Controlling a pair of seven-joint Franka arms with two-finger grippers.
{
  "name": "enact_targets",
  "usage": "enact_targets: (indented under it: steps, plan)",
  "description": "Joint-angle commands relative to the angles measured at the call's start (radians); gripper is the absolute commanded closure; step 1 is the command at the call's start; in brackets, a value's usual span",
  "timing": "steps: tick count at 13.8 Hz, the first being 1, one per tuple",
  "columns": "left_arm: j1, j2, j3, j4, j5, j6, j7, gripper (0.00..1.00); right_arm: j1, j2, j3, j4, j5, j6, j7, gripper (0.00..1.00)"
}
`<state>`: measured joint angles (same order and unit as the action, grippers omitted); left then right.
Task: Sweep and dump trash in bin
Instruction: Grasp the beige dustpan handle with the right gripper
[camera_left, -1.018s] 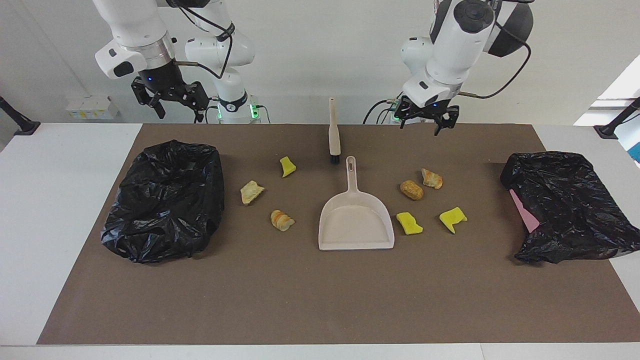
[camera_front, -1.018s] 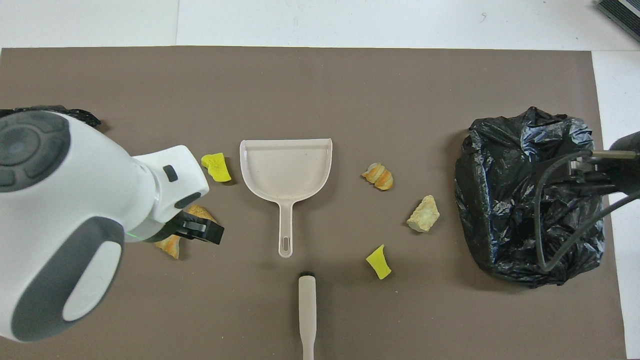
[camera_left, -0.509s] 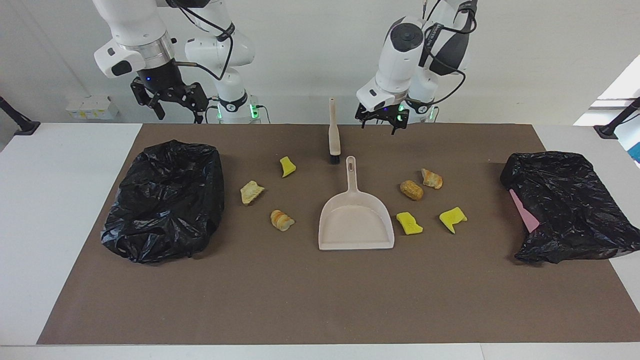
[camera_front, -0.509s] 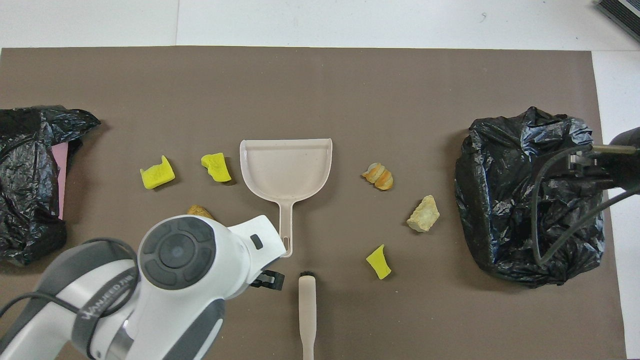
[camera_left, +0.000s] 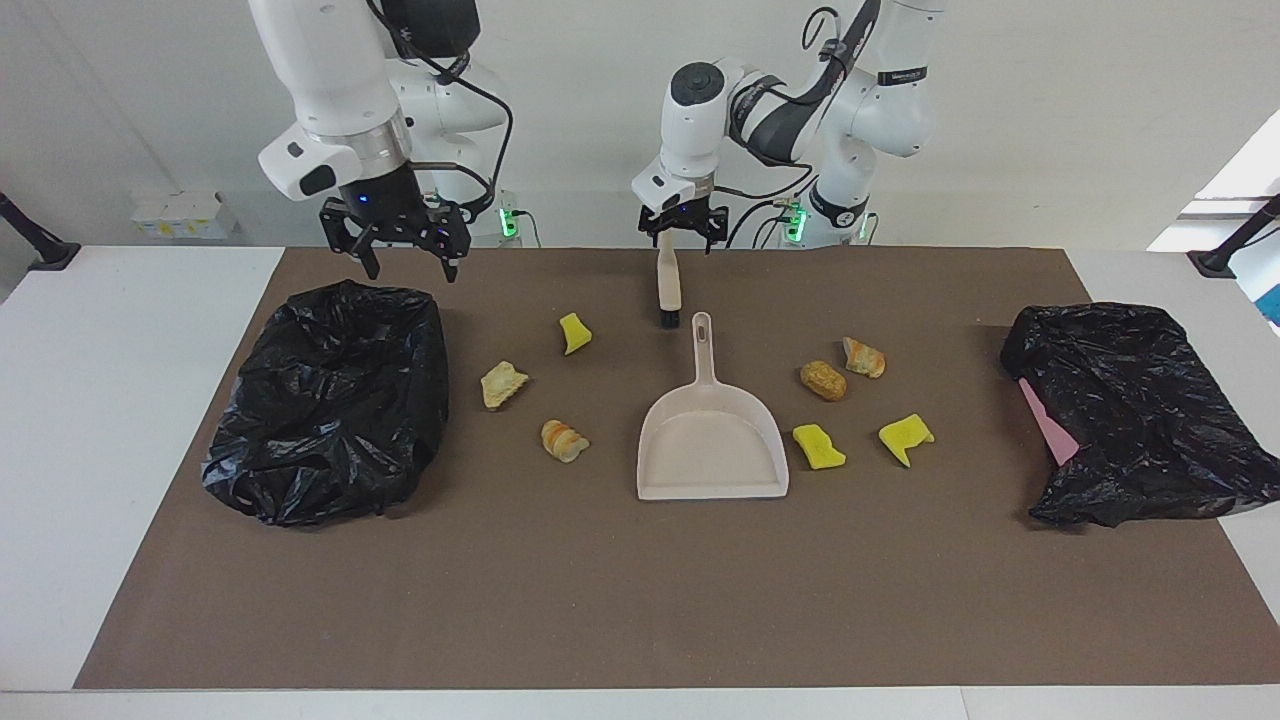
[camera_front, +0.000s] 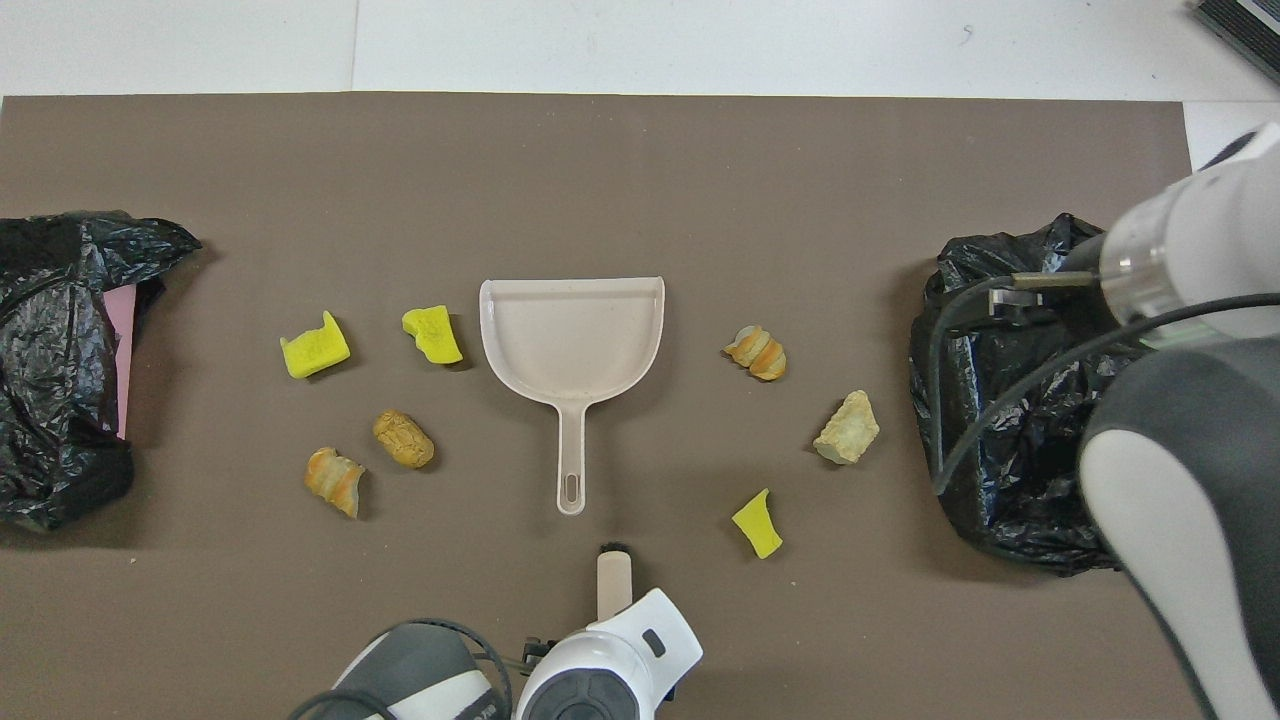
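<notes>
Left gripper (camera_left: 679, 240) over brush (camera_left: 667, 285) handle, fingers wide, nothing held | right gripper (camera_left: 408, 258) wide over crinkled black bin bag (camera_left: 330, 400) | trash (camera_left: 564, 440): spongy yellow chunks and crusty tan pieces, scattered either side of smooth beige dustpan (camera_left: 712, 440) | risk: slim rounded handle could slip or twist if grasped off-centre.

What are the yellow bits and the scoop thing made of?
The yellow bits look like soft sponge foam: bright, matte, with rough torn edges. The dustpan looks like hard plastic: smooth, pale beige, one moulded piece with a hanging hole in its handle.
</notes>
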<state>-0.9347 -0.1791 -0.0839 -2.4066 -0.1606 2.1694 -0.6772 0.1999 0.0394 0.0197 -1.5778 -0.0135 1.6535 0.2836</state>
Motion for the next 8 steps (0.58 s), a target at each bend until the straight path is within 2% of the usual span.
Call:
enact_targets:
  steps: [1, 5, 8]
  plan:
    - [-0.096, -0.04, 0.019, -0.133, -0.036, 0.151, -0.043, 0.0, 0.076, 0.068, 0.002, -0.004, -0.002, 0.084, 0.104, 0.0]
    - [-0.171, -0.051, 0.018, -0.225, -0.037, 0.265, -0.1, 0.0, 0.209, 0.166, 0.002, 0.005, 0.0, 0.173, 0.227, 0.0]
    - [-0.193, -0.037, 0.019, -0.24, -0.036, 0.323, -0.119, 0.0, 0.292, 0.236, 0.002, 0.005, 0.006, 0.242, 0.316, 0.0]
